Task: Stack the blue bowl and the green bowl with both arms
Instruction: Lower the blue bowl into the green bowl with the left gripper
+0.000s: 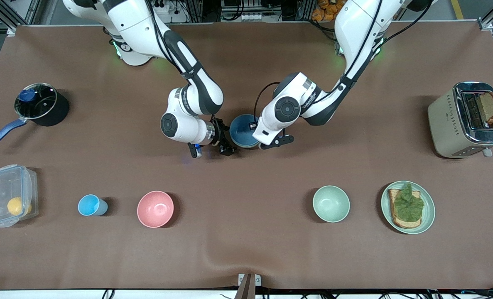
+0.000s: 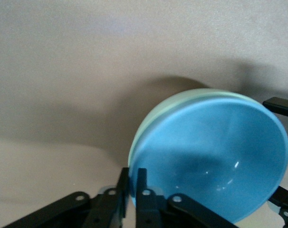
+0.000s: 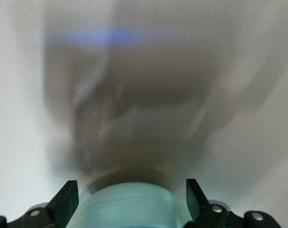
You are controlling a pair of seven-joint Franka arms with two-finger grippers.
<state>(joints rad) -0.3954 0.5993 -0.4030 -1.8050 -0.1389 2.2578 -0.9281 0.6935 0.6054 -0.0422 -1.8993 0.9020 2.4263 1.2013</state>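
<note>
The blue bowl (image 1: 242, 129) sits inside the green bowl (image 1: 247, 146) at the middle of the table. In the left wrist view a green rim (image 2: 156, 111) rings the blue bowl (image 2: 215, 161). My left gripper (image 1: 253, 126) is shut on the blue bowl's rim at the side toward the left arm's end; it also shows in the left wrist view (image 2: 132, 183). My right gripper (image 1: 225, 143) is open, its fingers on either side of the green bowl's outer wall (image 3: 129, 204). It also shows in the right wrist view (image 3: 130, 197).
Nearer the front camera stand a paler mint-green bowl (image 1: 331, 203), a pink bowl (image 1: 155, 209), a light-blue cup (image 1: 91, 205), a plate with toast (image 1: 427, 216) and a plastic container (image 1: 9, 195). A toaster (image 1: 466, 119) and a lidded pot (image 1: 38, 104) stand at the table's ends.
</note>
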